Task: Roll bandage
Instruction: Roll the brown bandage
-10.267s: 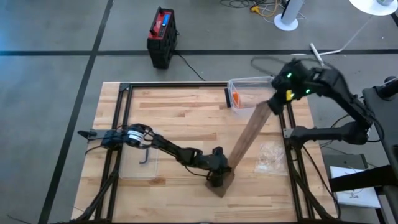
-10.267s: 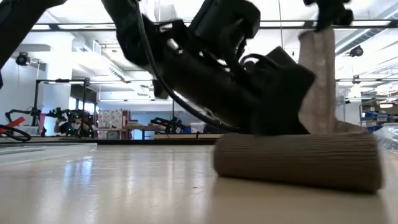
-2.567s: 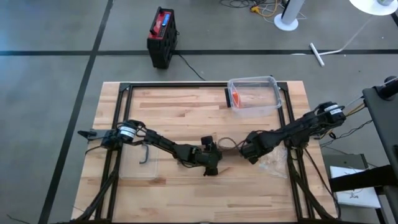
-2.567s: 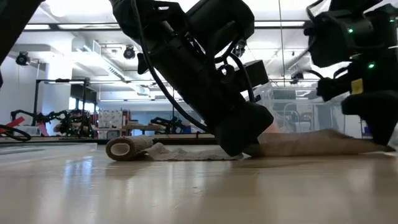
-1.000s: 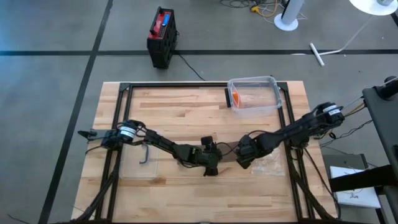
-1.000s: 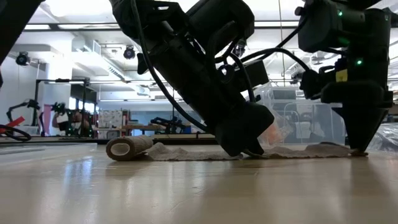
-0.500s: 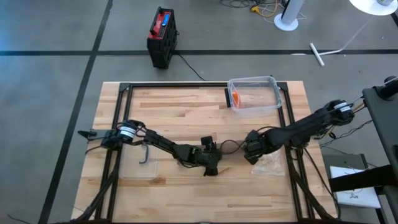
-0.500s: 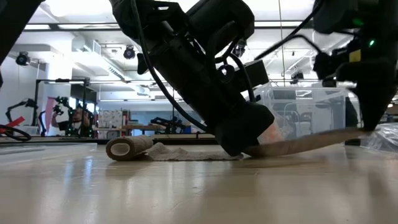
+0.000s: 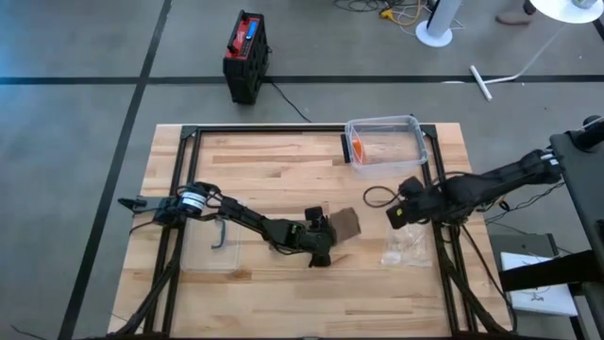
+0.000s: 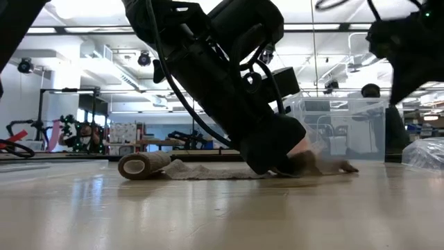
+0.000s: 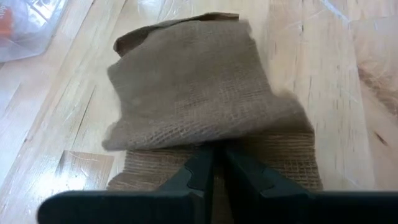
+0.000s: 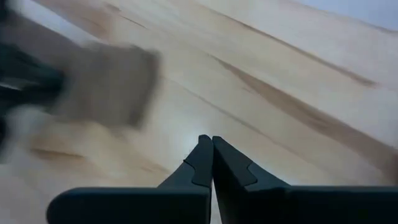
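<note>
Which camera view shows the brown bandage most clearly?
The left wrist view: the bandage fills it, folded over, weave visible. The high view shows a small brown patch; the low view, its edge; the right wrist view, a blur.

The bandage (image 9: 342, 225) lies on the table (image 9: 264, 170) near its middle, with the left gripper (image 9: 324, 247) pressed down on its middle and its loose end folded over just to the right. The right gripper (image 9: 396, 215) hangs to the right of the bandage, apart from it, above a plastic bag (image 9: 406, 244) on the table's right side. A clear bin (image 9: 382, 144) sits at the far edge behind them, and a flat sheet (image 9: 208, 247) lies under the left arm at the table's left.
</note>
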`<move>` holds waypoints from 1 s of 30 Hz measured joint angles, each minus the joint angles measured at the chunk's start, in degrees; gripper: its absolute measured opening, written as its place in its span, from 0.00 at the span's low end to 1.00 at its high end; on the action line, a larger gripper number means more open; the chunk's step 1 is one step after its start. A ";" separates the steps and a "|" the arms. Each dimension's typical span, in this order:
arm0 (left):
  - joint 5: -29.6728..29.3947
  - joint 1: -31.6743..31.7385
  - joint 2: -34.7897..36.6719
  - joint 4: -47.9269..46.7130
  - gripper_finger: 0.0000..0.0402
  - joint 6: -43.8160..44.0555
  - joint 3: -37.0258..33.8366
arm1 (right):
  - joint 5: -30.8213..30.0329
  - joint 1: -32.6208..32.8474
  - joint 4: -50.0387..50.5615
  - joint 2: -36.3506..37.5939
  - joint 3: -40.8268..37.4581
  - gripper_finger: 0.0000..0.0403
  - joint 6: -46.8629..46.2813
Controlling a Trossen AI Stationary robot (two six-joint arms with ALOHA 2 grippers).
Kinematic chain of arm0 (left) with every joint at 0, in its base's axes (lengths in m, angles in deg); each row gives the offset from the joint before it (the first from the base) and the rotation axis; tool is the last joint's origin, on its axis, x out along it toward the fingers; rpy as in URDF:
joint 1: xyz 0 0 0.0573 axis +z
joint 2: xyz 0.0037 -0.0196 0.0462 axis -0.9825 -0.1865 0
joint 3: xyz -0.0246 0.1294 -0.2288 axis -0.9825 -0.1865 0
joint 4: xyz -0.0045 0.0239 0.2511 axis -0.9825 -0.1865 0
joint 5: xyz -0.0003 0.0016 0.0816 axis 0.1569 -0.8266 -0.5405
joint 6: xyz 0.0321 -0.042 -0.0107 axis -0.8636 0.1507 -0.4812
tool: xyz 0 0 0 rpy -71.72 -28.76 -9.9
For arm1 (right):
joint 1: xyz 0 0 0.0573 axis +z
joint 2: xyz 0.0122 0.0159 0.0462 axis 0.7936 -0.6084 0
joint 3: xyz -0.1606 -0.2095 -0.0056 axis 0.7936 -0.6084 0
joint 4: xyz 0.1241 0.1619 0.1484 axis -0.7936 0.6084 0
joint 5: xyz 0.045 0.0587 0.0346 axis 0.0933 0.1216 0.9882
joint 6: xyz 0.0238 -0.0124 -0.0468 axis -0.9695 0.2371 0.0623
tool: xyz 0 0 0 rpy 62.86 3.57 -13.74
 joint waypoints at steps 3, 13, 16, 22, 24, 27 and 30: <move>0.02 0.00 0.00 0.00 0.07 0.00 0.00 | -0.47 0.00 -9.21 1.25 -2.55 0.00 1.18; 0.00 0.00 0.00 0.00 0.07 0.28 0.00 | -0.28 0.00 -28.65 -15.63 -7.31 0.12 6.60; 0.00 0.00 0.00 0.02 0.07 0.42 0.00 | -0.38 0.00 -29.92 -21.72 -5.16 0.23 10.04; -0.03 0.00 0.00 0.04 0.07 0.44 0.00 | -0.34 -0.02 -30.08 -32.39 0.46 0.36 21.37; -0.01 0.00 0.00 0.04 0.07 0.44 0.00 | -0.33 -0.51 -30.00 -34.99 1.97 0.37 22.60; 0.02 0.00 0.00 0.04 0.07 0.42 0.00 | -0.28 -1.53 -28.09 -38.25 3.18 0.36 22.96; 0.02 0.00 0.00 0.05 0.07 0.42 0.00 | -0.26 -2.51 -27.32 -40.09 3.51 0.33 23.01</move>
